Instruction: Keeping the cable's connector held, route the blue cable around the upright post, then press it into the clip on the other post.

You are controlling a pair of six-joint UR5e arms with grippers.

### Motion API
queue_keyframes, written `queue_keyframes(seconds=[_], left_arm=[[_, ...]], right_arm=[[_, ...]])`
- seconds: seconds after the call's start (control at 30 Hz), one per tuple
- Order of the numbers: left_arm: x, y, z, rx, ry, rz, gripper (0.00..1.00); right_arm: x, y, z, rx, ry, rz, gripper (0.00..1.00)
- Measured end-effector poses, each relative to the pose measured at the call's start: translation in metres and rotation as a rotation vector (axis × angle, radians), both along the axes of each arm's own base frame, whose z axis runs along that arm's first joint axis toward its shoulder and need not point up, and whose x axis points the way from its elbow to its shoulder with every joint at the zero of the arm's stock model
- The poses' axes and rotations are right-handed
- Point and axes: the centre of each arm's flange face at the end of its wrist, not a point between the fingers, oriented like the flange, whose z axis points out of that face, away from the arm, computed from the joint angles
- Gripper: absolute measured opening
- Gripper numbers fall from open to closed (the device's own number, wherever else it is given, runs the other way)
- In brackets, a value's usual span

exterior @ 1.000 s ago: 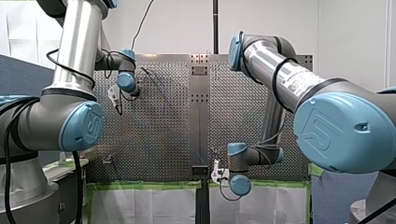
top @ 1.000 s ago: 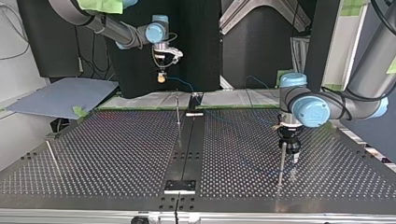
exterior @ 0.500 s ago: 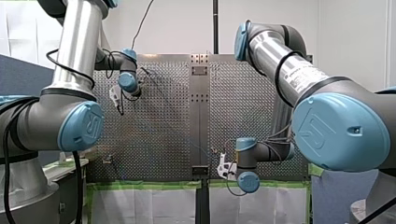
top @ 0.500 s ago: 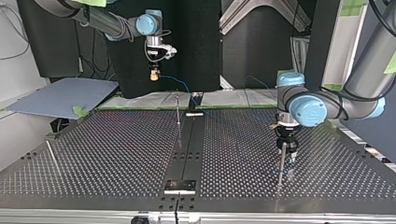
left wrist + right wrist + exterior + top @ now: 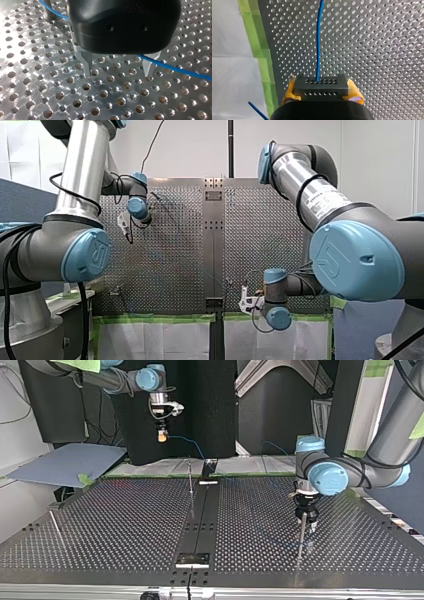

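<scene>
Step as I read it: you're routing the blue cable (image 5: 319, 37) around the post (image 5: 301, 535), and the clip press is not yet begun. Front view: your left arm (image 5: 82, 175) reaches far over the table (image 5: 170, 250) with its wrist bent down. Your right arm (image 5: 310, 185) folds back, wrist low at the near edge by the green tape (image 5: 150, 318). The fingers are too small to read here. Top view: the right gripper (image 5: 161, 436) hangs high over the table's far edge, pointing straight down, and the cable sags from it toward the thin middle post (image 5: 190, 477). The left gripper (image 5: 306, 522) points down just beside the post at this view's right, tips close to the table. Left wrist view: the metal fingers (image 5: 86, 62) stand wide apart and grip nothing. The cable slants across under the gripper, crosses one finger and passes just beside a dark post foot (image 5: 49, 11). Right wrist view: the yellow pads (image 5: 355, 93) are clamped on the dark connector (image 5: 321, 86), and the cable leaves straight ahead over the table. Next move likely calls for the left fingers to catch the cable and sweep it round the post, without yanking the connector. Which post carries the clip, can't tell.
</scene>
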Motion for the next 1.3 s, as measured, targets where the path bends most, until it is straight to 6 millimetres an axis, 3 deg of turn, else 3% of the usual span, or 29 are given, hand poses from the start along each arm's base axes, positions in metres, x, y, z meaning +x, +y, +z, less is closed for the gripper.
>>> queue_keyframes(seconds=[0.5,1.3], left_arm=[[-0.007,-0.010,-0.003,-0.123,0.018,0.010,0.99],[-0.012,-0.002,-0.013,-0.365,0.050,0.019,0.99]], right_arm=[[0.006,-0.003,0.002,-0.019,-0.009,0.100,0.00],[0.008,-0.002,0.002,-0.020,-0.001,0.115,0.00]])
